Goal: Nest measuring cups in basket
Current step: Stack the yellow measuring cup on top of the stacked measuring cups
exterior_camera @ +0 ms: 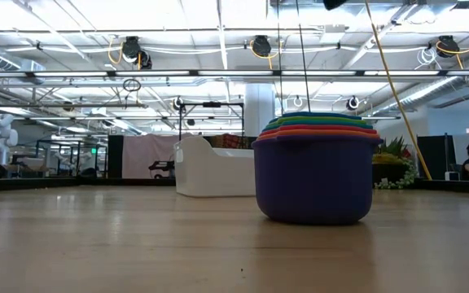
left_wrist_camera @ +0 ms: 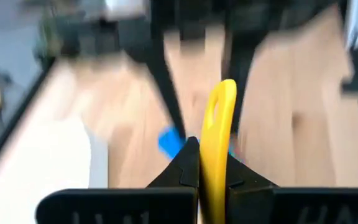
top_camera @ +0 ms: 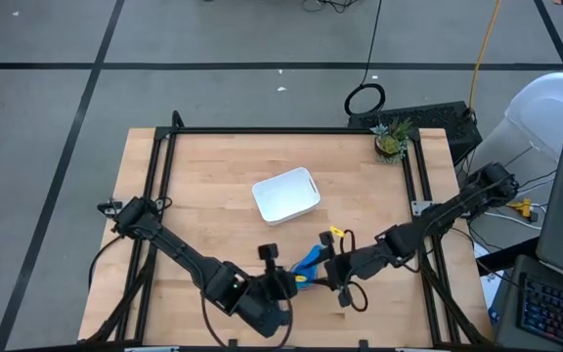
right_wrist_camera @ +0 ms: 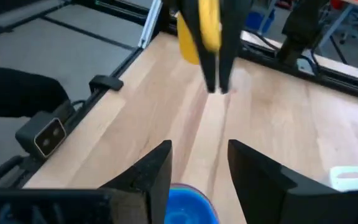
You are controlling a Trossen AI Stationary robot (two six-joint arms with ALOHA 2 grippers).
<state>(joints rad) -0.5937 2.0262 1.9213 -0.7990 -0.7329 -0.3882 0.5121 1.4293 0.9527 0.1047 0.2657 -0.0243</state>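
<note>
**High view.** Left hand (top_camera: 280, 279) and right hand (top_camera: 332, 262) face each other at the near edge of the table (top_camera: 213, 176), with the stack (top_camera: 307, 261) of cups between them. The basket (top_camera: 286, 194) lies farther in, apart from both hands, and no cup shows in it. A plant (top_camera: 391, 140) stands in the far corner, clear of the work.

**Low view.** The stack rests on the table, dark blue outermost with orange and green rims showing above it. The basket sits behind and to one side, not touching. Judgement: the nesting is being done on the table first, so that one lift can carry the set to the basket.

**Left wrist view.** The left fingers (left_wrist_camera: 185, 168) are pressed together on the flat handle of the yellow cup (left_wrist_camera: 219, 124). The handle stands upright between them. Judgement: the handle is the only thin, flat part, so it suits a narrow pinch and leaves the bowl free to drop into the stack.

**Right wrist view.** The right fingers (right_wrist_camera: 157, 171) stand spread in the air, well above a blue cup (right_wrist_camera: 190, 202) on the table. They have no grip on it. Opposite, the left hand holds the yellow cup above the table. Judgement: the right hand is placed to take over the yellow cup from the left. Transfer to the basket is not yet done.
</note>
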